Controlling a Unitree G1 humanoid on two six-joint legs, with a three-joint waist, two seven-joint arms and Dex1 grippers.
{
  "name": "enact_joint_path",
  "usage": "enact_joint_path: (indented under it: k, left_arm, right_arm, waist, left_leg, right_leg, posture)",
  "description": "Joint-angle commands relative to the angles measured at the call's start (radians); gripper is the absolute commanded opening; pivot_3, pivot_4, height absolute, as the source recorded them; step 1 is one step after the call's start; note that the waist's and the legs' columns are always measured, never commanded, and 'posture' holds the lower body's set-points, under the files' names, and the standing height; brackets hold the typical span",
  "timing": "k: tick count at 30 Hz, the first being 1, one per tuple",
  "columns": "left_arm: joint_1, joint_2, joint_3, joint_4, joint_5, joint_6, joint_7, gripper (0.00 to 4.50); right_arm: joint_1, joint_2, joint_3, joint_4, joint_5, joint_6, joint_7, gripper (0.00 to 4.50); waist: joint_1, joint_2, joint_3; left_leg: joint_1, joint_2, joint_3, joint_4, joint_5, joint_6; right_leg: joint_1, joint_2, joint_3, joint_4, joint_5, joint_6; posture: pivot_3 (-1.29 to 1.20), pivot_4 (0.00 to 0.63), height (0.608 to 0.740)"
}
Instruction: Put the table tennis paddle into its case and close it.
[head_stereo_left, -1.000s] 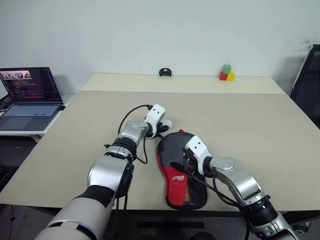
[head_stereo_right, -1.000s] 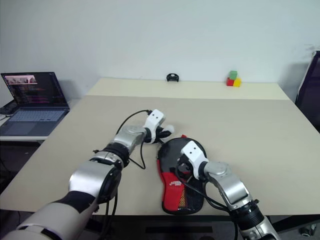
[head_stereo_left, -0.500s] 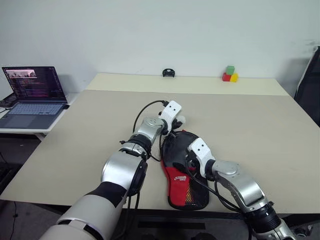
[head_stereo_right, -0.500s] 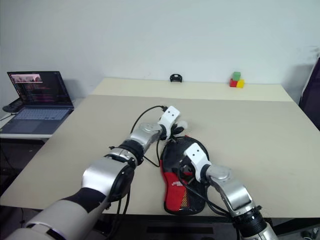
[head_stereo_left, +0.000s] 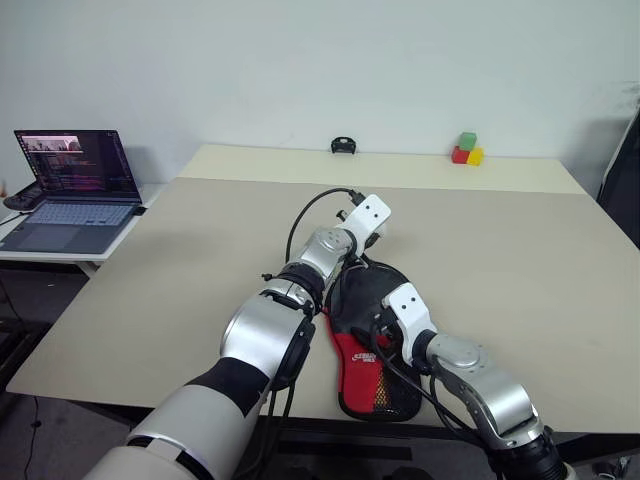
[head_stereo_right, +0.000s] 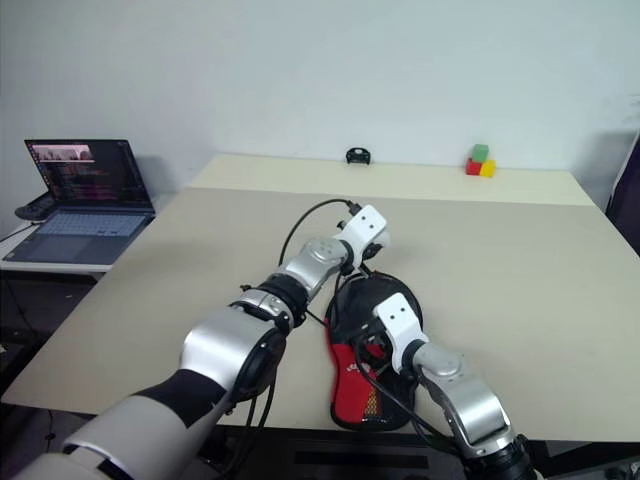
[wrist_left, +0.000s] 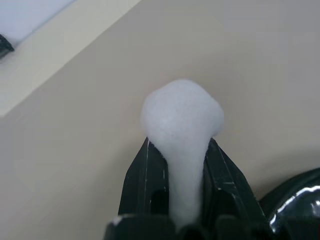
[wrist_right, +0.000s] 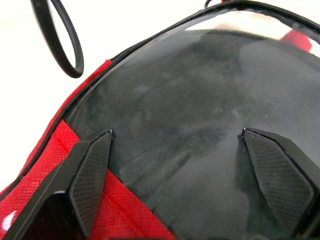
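1. A wide beige table (head_stereo_left: 520, 260) is standing against a plain white wall, with a second, paler table strip adjoining its far side.
2. An open laptop (head_stereo_left: 70, 190) is sitting on a lower side desk to the left; a small black object (head_stereo_left: 345, 146) and a cluster of green, red and yellow blocks (head_stereo_left: 466, 150) are resting near the far edge.
3. The case (head_stereo_left: 372, 345) is lying near the front edge, red narrow end toward the robot.
4. The left gripper (wrist_left: 181, 165) is pinching something white and rounded (wrist_left: 182, 117), whose nature is hard to make out, just beyond the case's black rounded part.
5. The right gripper (wrist_right: 187, 180) is hovering with fingers spread wide over the case's glossy black surface.
6. The paddle is not distinguishable from the case.
7. The table's right half is lying open.
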Motion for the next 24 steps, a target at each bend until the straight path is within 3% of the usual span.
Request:
enact_joint_path:
  k: [1, 15, 24]
  left_arm:
    - [-0.070, -0.018, -0.015, -0.027, 0.034, -0.056, 0.047, 0.36]
    - [-0.113, -0.163, -0.049, -0.021, 0.106, -0.090, 0.115, 0.36]
    - [-0.028, -0.200, -0.085, -0.016, 0.133, -0.063, 0.039, 0.36]
  right_arm:
    - [0.094, -0.003, 0.054, 0.080, -0.010, 0.140, -0.024, 4.50]
    - [0.218, 0.053, 0.061, -0.055, -0.002, 0.213, -0.138, 4.50]
    - [0.222, 0.068, 0.063, -0.062, 0.005, 0.218, -0.164, 4.50]
  waist:
    - [0.000, 0.000, 0.000]
    - [0.004, 0.000, 0.000]
    - [0.002, 0.000, 0.000]
  left_leg:
    - [0.000, 0.000, 0.000, 0.000, 0.000, 0.000]
    - [-0.001, -0.002, -0.002, 0.000, 0.000, 0.000]
    - [-0.001, -0.002, -0.004, -0.001, 0.000, 0.000]
  right_leg:
    - [0.000, 0.000, 0.000, 0.000, 0.000, 0.000]
    - [0.001, 0.000, -0.003, -0.001, -0.002, 0.003]
    - [0.002, 0.000, -0.007, -0.002, -0.002, 0.003]
  posture:
    - [0.00, 0.150, 0.740]
    - [0.00, 0.150, 0.740]
    - [0.00, 0.150, 0.740]
